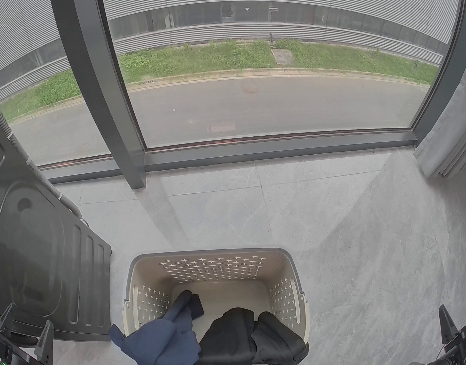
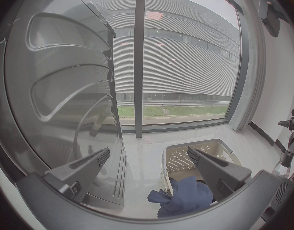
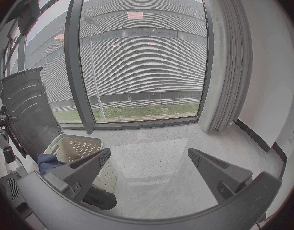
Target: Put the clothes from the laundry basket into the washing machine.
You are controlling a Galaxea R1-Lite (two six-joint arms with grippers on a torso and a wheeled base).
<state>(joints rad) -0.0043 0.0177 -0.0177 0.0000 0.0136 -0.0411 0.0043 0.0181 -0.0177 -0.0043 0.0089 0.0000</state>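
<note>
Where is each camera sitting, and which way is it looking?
Head: on the head, looking down at basket and window; left gripper and right gripper at bottom corners.
Left wrist: on the left arm, facing the washer door and basket; its open fingers show.
Right wrist: on the right arm, facing floor and window; its open fingers show.
Shared: all see the basket.
</note>
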